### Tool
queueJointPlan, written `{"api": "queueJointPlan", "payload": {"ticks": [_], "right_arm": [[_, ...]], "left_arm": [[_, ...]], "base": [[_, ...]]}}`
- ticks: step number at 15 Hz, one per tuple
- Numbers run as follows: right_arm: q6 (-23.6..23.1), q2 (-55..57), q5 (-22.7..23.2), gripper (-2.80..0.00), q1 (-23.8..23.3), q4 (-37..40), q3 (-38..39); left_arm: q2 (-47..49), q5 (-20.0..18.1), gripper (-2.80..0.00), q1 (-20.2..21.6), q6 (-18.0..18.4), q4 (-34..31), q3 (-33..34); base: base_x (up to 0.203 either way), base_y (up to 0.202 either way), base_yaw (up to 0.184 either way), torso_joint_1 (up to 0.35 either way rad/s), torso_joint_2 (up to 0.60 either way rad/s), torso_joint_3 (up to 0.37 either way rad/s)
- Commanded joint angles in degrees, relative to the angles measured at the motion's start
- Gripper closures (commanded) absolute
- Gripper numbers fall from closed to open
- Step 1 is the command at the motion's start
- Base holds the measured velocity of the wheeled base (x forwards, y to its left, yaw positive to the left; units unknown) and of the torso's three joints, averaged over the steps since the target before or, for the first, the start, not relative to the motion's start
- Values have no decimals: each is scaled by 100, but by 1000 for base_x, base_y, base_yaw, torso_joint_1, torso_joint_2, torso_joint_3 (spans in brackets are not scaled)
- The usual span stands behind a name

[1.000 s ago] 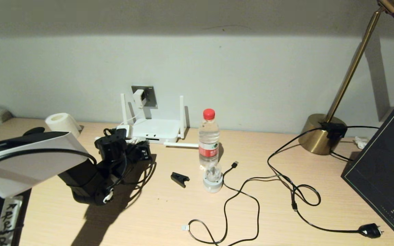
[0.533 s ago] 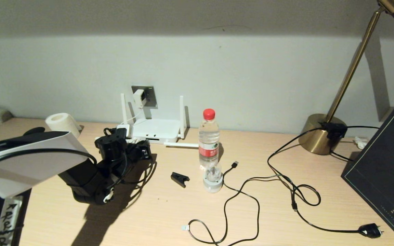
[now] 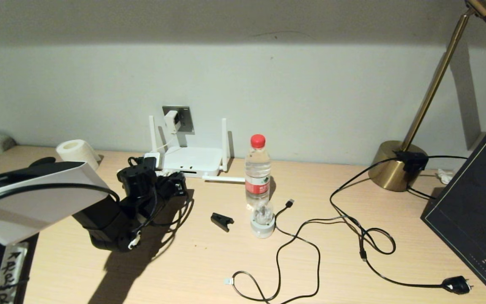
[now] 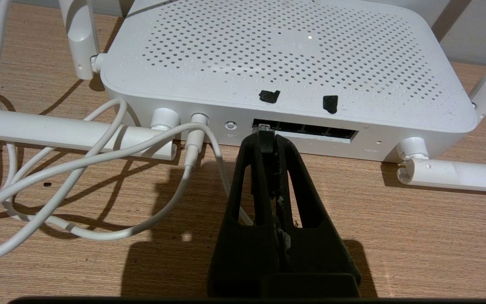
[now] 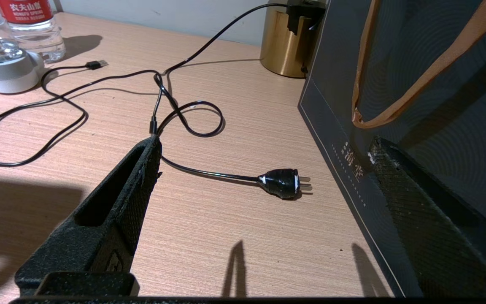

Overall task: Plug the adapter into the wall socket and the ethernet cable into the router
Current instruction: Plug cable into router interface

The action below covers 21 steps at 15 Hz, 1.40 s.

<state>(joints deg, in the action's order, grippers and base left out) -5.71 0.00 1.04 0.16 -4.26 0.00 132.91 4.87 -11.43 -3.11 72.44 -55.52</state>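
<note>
From the head view, we saw the adapter (image 3: 170,120) sitting in the wall socket (image 3: 180,119), above the router (image 3: 192,161). In the left wrist view, our left gripper (image 4: 267,137) pinched the ethernet cable (image 4: 264,127) plug at the router's port slot. In the right wrist view, our right gripper (image 5: 264,145) was wide open, holding nothing, beside a dark bag (image 5: 416,93).

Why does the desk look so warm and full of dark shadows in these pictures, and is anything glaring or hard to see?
Head view: a bright band on the wall, dim above it; the left arm throws a hard shadow on the desk. Left wrist view: the left pincer, shut at the router, casts a dark patch; cords' shadows are crisp. Right wrist view: the brass lamp base shines; the dark bag shows little detail.
</note>
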Motion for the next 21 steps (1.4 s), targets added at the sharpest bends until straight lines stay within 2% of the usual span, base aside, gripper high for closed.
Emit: {"api": "queueJointPlan", "payload": {"ticks": [1, 21], "right_arm": [[-9, 9, 2, -280, 2, -4, 167], [-9, 9, 2, -280, 2, -4, 167]], "left_arm": [[15, 5, 0, 1, -6, 42, 6], [-161, 14, 0, -8, -6, 60, 208]], "base": [[0, 0, 0, 0, 0, 0], [0, 0, 0, 0, 0, 0]]}}
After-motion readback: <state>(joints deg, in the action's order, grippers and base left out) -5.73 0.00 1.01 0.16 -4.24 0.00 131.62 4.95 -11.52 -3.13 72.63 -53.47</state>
